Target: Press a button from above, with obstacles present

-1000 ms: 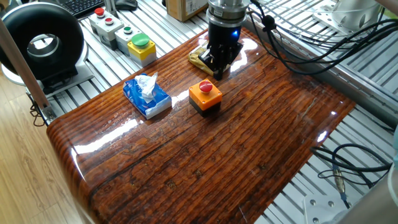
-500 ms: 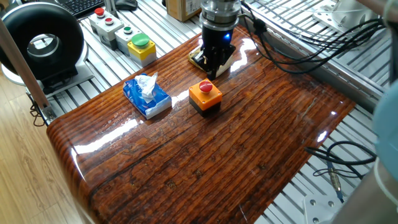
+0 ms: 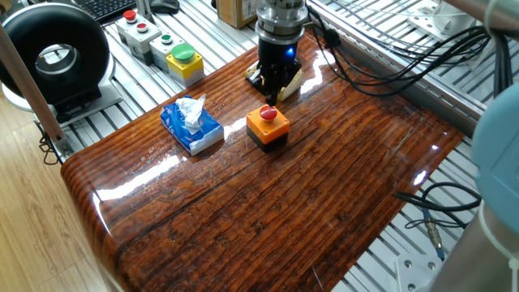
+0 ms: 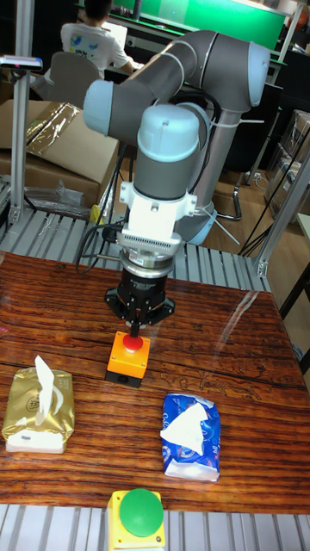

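Note:
The red dome button point(image 3: 268, 113) sits on its small orange box point(image 3: 268, 128) near the middle of the wooden table point(image 3: 268, 211). My gripper point(image 3: 271, 99) hangs point-down just behind and above the button. In the tall fixed view the gripper point(image 4: 133, 329) has its fingertips closed to a single point right over the button point(image 4: 132, 343), and I cannot tell whether they touch it. Of the obstacles, the blue tissue pack point(image 3: 192, 126) lies left of the box, and the pale yellow pack point(image 3: 254, 77) lies behind the gripper, mostly hidden. It shows fully as the yellow pack point(image 4: 36, 411) in the tall view.
A green button on a yellow box point(image 3: 185, 61) and a grey box with red and green buttons point(image 3: 144, 32) stand off the table at the back left. A black round device point(image 3: 55, 55) is at far left. Cables point(image 3: 389, 73) run along the right rear.
The gripper has shifted left along the back of the table, from right of the button toward a spot directly behind and over it. The button box and both packs have not moved.

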Controlling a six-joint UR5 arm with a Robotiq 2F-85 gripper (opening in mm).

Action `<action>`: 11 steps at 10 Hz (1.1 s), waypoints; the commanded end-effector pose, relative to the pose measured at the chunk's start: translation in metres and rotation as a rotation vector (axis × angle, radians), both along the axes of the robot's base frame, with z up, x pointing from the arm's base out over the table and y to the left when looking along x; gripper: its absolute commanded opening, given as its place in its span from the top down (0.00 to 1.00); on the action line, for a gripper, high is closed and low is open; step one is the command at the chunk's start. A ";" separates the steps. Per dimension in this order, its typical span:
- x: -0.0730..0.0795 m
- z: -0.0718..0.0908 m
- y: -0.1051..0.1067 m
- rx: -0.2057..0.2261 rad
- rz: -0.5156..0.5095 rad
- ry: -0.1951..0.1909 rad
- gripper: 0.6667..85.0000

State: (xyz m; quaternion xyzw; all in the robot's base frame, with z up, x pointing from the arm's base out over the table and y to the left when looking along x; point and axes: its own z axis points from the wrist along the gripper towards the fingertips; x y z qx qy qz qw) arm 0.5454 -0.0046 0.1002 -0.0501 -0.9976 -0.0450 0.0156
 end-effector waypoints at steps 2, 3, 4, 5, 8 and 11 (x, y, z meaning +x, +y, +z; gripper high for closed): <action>0.004 -0.010 0.000 0.003 -0.005 -0.010 0.99; 0.004 -0.010 0.000 0.002 -0.004 -0.008 0.99; 0.005 -0.011 0.000 0.000 -0.004 -0.008 0.99; 0.005 -0.012 0.000 0.000 -0.006 -0.008 0.99; 0.001 -0.010 -0.001 -0.003 -0.011 0.000 0.99; -0.002 -0.008 0.000 -0.007 -0.016 0.005 0.99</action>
